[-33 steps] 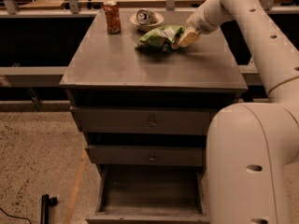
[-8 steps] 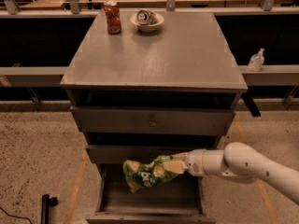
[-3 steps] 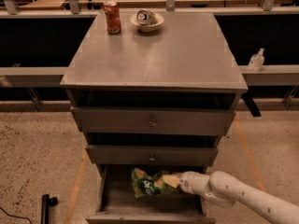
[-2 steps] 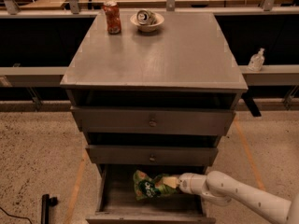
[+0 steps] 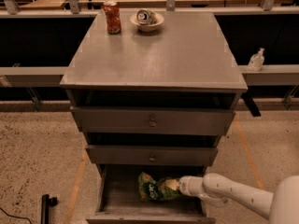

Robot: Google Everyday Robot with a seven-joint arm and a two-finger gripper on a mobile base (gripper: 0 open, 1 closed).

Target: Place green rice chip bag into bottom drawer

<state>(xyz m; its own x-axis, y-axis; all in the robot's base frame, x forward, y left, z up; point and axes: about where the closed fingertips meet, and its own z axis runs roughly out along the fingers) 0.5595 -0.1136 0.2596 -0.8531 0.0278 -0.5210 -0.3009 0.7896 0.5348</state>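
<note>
The green rice chip bag [image 5: 154, 188] lies inside the open bottom drawer [image 5: 112, 195], near its middle, its right end at my gripper [image 5: 174, 185]. The gripper reaches into the drawer from the right at the end of the white arm [image 5: 229, 196]. Its tan fingers are opening at the right end of the bag. The bag looks low in the drawer; I cannot tell if it rests on the floor.
A red can [image 5: 111, 17] and a white bowl holding a crushed can [image 5: 147, 20] stand at the back of the cabinet top [image 5: 154, 55]. Two shallower drawers with round knobs [image 5: 152, 123] are shut above. A sanitizer bottle [image 5: 256, 59] stands on the right ledge.
The arm carried the bag from the cabinet top down to the bottom drawer. Over the last second the bag and gripper sank slightly lower into the drawer.
</note>
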